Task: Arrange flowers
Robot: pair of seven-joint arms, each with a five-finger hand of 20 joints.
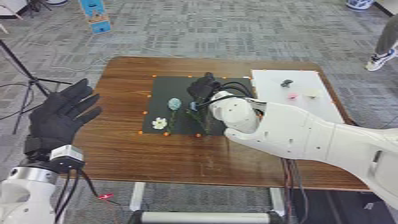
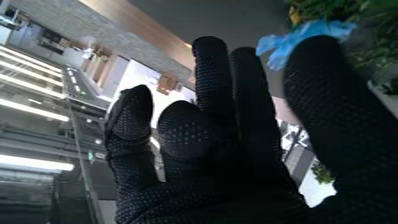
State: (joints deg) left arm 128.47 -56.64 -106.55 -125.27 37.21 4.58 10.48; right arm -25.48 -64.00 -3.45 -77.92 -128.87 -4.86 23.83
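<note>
My right hand (image 1: 203, 86) is over the upper middle of the black mat (image 1: 218, 80), just beyond a blue flower (image 1: 193, 106) with a green stem. In the right wrist view, my right hand (image 2: 213, 155) has its fingers mostly straight and its thumb apart from them. A blue flower (image 2: 302, 36) shows behind the thumb tip, close to the fingers; contact is unclear. A pale blue flower (image 1: 174, 104) and a white flower (image 1: 160, 123) lie on the mat's left part. My left hand (image 1: 60, 115) is open off the table's left edge.
The white board (image 1: 309, 107) at the right of the wooden table (image 1: 169, 160) bears a small dark object (image 1: 287, 83), a pink piece (image 1: 292, 95) and a pale piece (image 1: 311, 93). Small orange markers surround the mat. A tripod (image 1: 34, 79) stands at the far left.
</note>
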